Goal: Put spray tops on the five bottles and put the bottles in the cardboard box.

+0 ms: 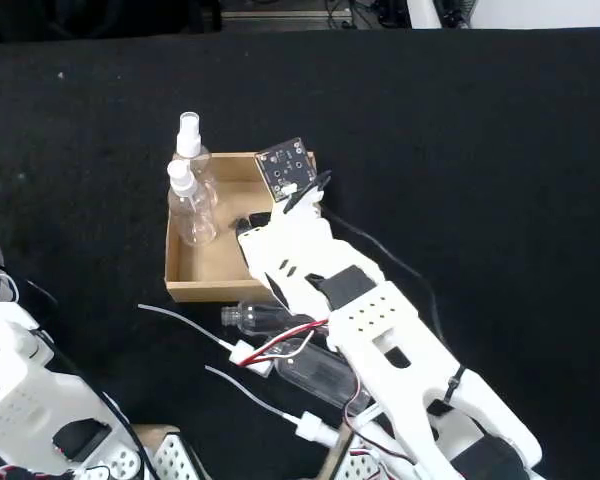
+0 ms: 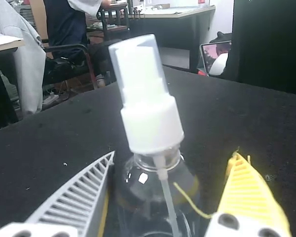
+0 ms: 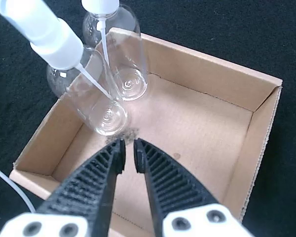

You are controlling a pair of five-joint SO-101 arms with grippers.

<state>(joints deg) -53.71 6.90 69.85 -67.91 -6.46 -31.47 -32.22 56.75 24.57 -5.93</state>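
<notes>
High view: the right arm [image 1: 380, 320] extends over the cardboard box [image 1: 210, 292], and two capped bottles [image 1: 192, 215] stand upright in the box corner past its wrist. Outside the box, back along the arm, two uncapped bottles [image 1: 320, 375] lie on the black table [image 1: 480, 150] beside two loose spray tops [image 1: 248, 353], probably staged there for capping. The left arm [image 1: 20, 400] sits at the near table corner. Left wrist view: the left gripper [image 2: 173, 157] has its jaws on either side of a fifth bottle [image 2: 153, 182]. The jaws are open and the bottle is not clamped, and the fitted spray top [image 2: 148, 113] stands free above the jaws. Right wrist view: the right gripper [image 3: 129, 143] has its jaws drawn to a narrow slit, holding nothing, above the box floor. The two capped bottles stand just ahead of the tips against the box walls, which leaves floor space for the rest. The wrist views supply jaw gap and grip detail; the high view supplies the count of bottles outside the box.
</notes>
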